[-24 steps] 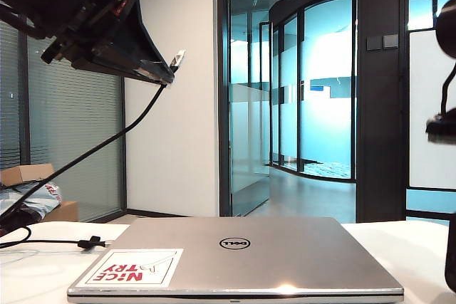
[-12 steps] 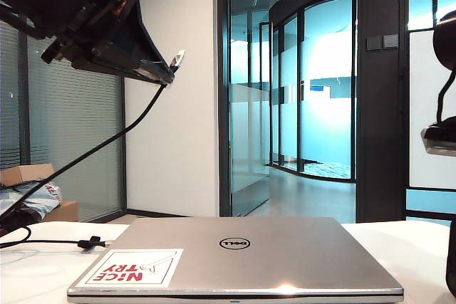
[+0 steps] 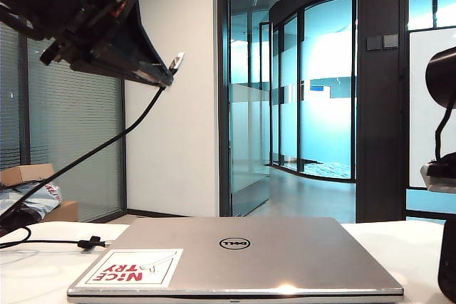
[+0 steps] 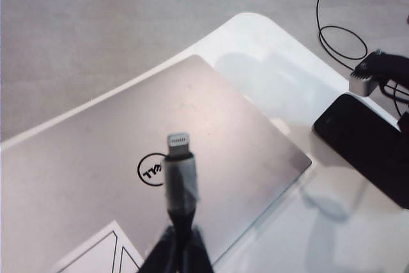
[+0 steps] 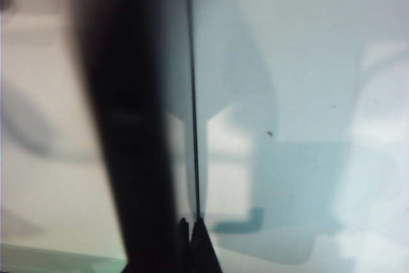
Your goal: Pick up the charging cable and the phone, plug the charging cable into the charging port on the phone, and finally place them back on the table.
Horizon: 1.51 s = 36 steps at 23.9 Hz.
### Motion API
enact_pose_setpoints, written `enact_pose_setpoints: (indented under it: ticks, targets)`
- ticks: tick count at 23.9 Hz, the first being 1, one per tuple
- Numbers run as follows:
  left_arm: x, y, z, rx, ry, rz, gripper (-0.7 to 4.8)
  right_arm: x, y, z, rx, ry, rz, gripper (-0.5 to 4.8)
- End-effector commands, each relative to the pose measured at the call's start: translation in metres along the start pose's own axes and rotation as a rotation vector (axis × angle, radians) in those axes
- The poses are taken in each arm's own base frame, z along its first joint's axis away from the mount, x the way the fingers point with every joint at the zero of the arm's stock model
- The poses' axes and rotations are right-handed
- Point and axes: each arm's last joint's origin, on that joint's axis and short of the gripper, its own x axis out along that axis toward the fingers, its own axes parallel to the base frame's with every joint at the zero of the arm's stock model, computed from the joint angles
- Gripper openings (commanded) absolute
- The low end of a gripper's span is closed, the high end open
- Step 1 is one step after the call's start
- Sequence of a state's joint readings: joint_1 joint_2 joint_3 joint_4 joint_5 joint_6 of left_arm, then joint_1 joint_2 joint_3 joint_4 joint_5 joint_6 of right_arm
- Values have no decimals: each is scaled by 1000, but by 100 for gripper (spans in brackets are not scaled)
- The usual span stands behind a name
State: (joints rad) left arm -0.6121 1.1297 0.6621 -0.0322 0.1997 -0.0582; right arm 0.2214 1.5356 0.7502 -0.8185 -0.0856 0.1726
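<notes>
My left gripper (image 4: 182, 247) is shut on the charging cable just behind its plug (image 4: 178, 143), whose silver-white tip points out over the laptop. In the exterior view this gripper (image 3: 167, 75) hangs high at the upper left. The black cord (image 3: 85, 154) drops from it to the table (image 3: 35, 275), where the strap knot (image 3: 91, 243) lies. The black phone (image 4: 367, 145) is held on edge above the table, with my right arm's end (image 4: 378, 71) at its far corner. My right gripper (image 5: 190, 228) has its fingertips closed on the phone, seen as a blurred dark band. The charging port is hidden.
A closed silver Dell laptop (image 3: 235, 247) with a red-lettered sticker (image 3: 132, 268) fills the table's middle, between cable and phone. My right arm (image 3: 443, 169) shows only at the far right edge. A cardboard box (image 3: 28, 174) stands behind on the left.
The right arm at the right edge of the exterior view has sunk toward the table. The left arm and the cable plug have stayed in place.
</notes>
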Motion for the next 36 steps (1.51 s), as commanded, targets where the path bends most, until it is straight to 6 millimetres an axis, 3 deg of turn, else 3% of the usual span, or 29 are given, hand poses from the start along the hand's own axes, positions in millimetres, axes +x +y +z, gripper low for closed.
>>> enact_pose_setpoints:
  ticks: [1, 4, 9, 17, 24, 29, 36]
  targets:
    - [0, -2, -6, -14, 60, -7, -6, -11, 5, 5, 1, 0, 86, -8]
    - [1, -7, -12, -14, 113, -26, -6, -29, 12, 15, -1, -29, 241, -8]
    - [3, -24, -20, -113, 192, -72, -6, -63, 30, 43, -58, -274, 691, -8]
    - [22, -43, -38, -286, 313, -100, -6, -86, 40, 70, -97, -513, 975, -6]
    - [33, -56, -44, -362, 348, -122, -6, -79, 43, 77, -32, -478, 1132, -6]
    - [33, -65, -43, -437, 336, -142, -6, -71, 49, 77, 2, -431, 1150, -6]
    - [33, -66, -41, -445, 316, -155, -6, -67, 74, 69, -59, -363, 1159, -6]
